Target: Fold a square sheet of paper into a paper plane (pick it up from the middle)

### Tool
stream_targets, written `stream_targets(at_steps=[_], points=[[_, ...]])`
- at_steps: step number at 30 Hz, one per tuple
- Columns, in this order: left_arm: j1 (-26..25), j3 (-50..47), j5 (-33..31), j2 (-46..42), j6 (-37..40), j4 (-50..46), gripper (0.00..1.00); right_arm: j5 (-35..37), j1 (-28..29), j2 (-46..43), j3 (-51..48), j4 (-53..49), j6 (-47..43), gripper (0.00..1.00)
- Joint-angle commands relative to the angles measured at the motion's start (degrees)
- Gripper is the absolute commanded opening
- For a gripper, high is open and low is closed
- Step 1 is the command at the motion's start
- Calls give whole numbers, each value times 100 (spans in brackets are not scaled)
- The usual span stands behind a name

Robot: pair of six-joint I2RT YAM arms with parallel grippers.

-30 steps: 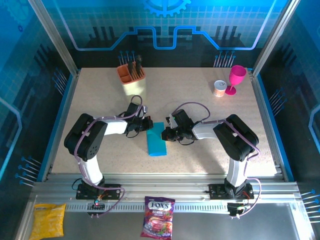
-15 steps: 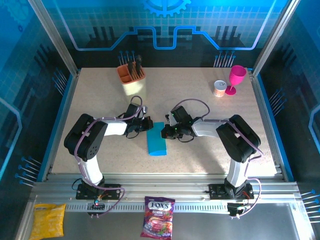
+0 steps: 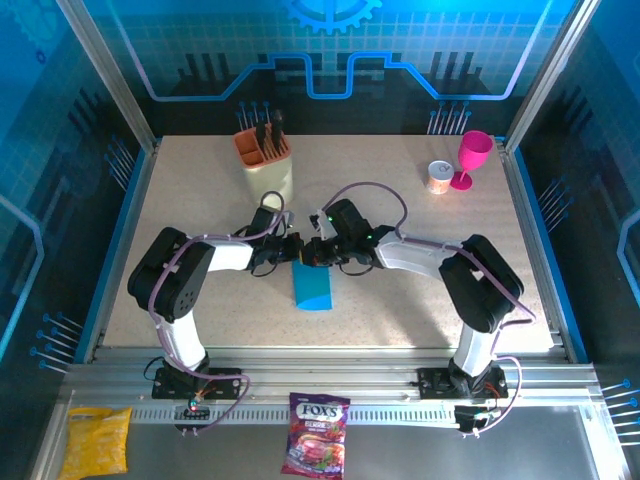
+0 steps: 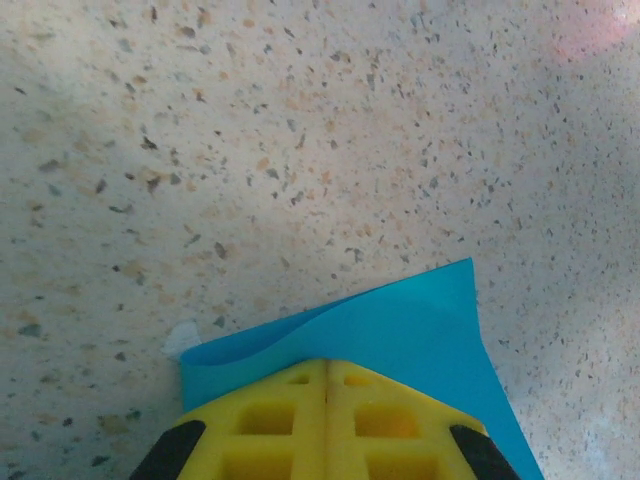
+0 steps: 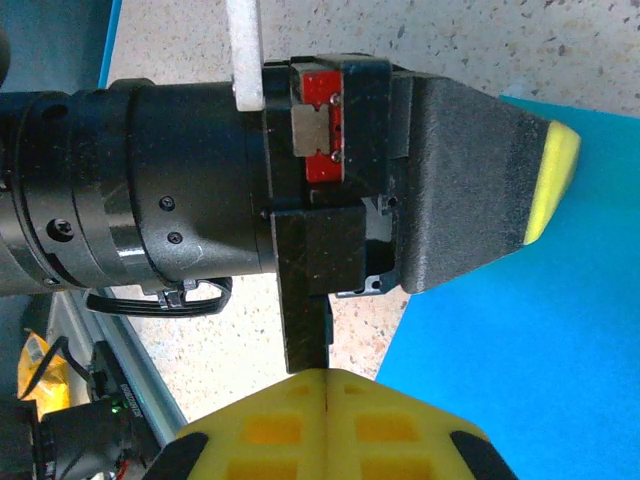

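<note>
Surface (image 3: 180, 190): beige, matt, speckled with dark and rust flecks like stone composite; close up (image 4: 300, 150) it reads grainy and even. The square sheet of paper (image 3: 313, 287): thin, bright cyan-blue, plain and smooth, lying just toward 6 o'clock of the surface's centre. From above it shows as a narrow oblong with straight long edges, its long axis running roughly 12 to 6 o'clock. In the left wrist view the sheet (image 4: 420, 335) has one sharp corner lying flat and one edge bowed slightly up off the surface. Left fingers (image 4: 290, 400): yellow, waffle-moulded pads, closed together and resting on the sheet's 12 o'clock end; whether they pinch a layer, cannot tell. In the top view they (image 3: 291, 251) come in from 9 o'clock. Right fingers (image 5: 280, 425): the same yellow pads, closed, holding nothing, over the blue paper (image 5: 500, 340) and facing the left arm's matt black wrist housing; from above they (image 3: 311, 252) come in from 3 o'clock, just beside the left pair. Beige utensil holder (image 3: 268, 170) with an orange insert at 11 o'clock; glossy pink goblet (image 3: 472, 155) and a small tin (image 3: 438, 177) at 2 o'clock. Enclosure: aluminium posts, blue-lit patterned panels. On the metal ledge at 6 o'clock, a purple candy bag (image 3: 316, 445) and a yellow packet (image 3: 97, 440).
</note>
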Motion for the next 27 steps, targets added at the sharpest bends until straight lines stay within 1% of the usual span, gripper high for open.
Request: stream_targets(at_steps=[1,5,8,12,18,22,27], points=[[-8,-139,-145,224,49,-420,0,-151,349,362,-15,255,273,0],[-4,-143,-143,229,53,-425,0,-191,524,546,-147,561,472,0],[-4,-141,-139,224,73,-433,0,-79,639,560,-344,784,596,0],[-3,-147,-130,239,68,-416,0,3,680,630,-474,1006,690,0],[-4,-147,-113,274,56,-388,0,49,689,770,-286,844,580,0],[-8,-148,-97,288,54,-387,0,179,747,933,-76,485,382,0],[-5,-141,-90,283,48,-384,0,323,846,1148,-154,256,208,0]])
